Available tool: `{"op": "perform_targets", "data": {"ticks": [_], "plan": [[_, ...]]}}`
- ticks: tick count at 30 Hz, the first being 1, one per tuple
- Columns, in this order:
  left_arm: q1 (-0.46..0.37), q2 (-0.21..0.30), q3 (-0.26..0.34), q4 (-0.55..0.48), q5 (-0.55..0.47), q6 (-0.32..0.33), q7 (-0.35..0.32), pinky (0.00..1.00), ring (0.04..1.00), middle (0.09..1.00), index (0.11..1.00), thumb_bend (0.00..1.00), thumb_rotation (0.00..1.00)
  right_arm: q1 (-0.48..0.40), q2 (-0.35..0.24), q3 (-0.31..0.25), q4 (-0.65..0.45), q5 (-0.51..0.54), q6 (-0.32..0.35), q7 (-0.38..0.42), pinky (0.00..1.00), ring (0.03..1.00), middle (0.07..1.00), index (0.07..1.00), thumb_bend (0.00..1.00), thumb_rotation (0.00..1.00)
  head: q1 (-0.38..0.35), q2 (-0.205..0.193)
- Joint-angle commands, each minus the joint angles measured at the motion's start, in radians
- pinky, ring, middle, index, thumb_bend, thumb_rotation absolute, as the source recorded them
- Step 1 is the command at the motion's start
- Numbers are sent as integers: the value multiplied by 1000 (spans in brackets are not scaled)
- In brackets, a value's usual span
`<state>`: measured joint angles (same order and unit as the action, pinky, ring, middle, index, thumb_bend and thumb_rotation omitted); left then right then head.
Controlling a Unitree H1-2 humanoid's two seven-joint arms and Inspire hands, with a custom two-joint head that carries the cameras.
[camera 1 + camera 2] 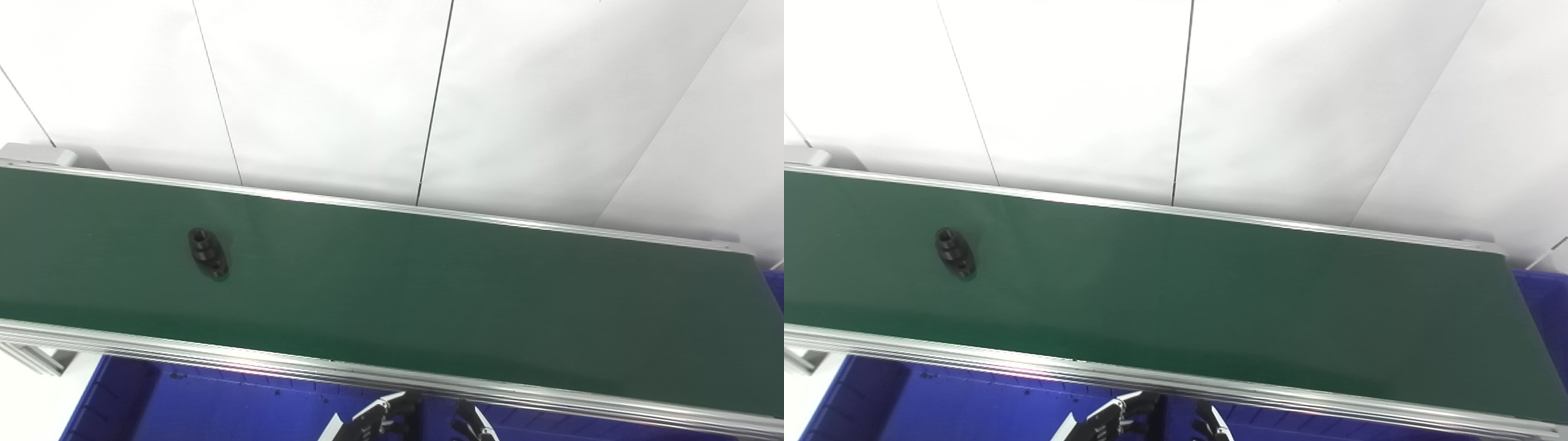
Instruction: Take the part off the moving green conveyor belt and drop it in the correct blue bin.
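Left eye view: robot hand point(383, 421) cropped.

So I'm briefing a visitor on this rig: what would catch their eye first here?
The long green belt crossing the whole picture, with one small black part lying alone on its left stretch. Below the near rail, a blue bin, and the tips of one dark hand's two fingers, left and right, just peeking in at the bottom edge.

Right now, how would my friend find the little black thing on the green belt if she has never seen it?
Look for the long green conveyor belt with silver rails, running across in front of the white wall. Follow it toward its left end: the black part lies there alone, about midway between the rails. It is a small oval piece with a raised round collar and holes, the only object on the belt.
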<state>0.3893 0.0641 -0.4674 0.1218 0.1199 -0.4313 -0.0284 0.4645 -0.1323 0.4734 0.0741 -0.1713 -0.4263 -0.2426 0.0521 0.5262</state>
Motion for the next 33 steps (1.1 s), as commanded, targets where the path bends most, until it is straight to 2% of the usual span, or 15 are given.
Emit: {"op": "perform_targets", "data": {"ticks": [1,16,26,28,30,33], "plan": [[-4,3,-12,-18,8,-38,18,752,852,866,815,875,684,-1,-4,6,-16,2,-43,-9,789,878,916,919,883,1000,1,2],[-11,13,-40,-26,4,-39,48,746,852,871,817,876,688,-1,-16,7,-25,4,-44,-15,792,881,924,928,881,998,4,24],[-19,2,-27,-24,-12,-38,46,774,877,886,821,883,701,-9,-46,24,-58,-37,-44,-77,785,888,937,935,832,1000,-5,24],[-21,-3,-24,-25,-10,-38,49,775,878,886,821,880,704,-7,-51,17,-80,-26,-44,-73,793,890,935,933,837,1000,-6,22],[-22,-10,-20,-24,-7,-38,51,761,869,881,815,889,715,0,-56,8,-115,-11,-44,-61,818,900,934,938,905,1000,-7,21],[-30,-22,-18,-17,-6,-38,50,766,870,880,814,886,717,13,-60,-13,-175,7,-43,-44,844,910,935,944,941,999,-4,19]]}}
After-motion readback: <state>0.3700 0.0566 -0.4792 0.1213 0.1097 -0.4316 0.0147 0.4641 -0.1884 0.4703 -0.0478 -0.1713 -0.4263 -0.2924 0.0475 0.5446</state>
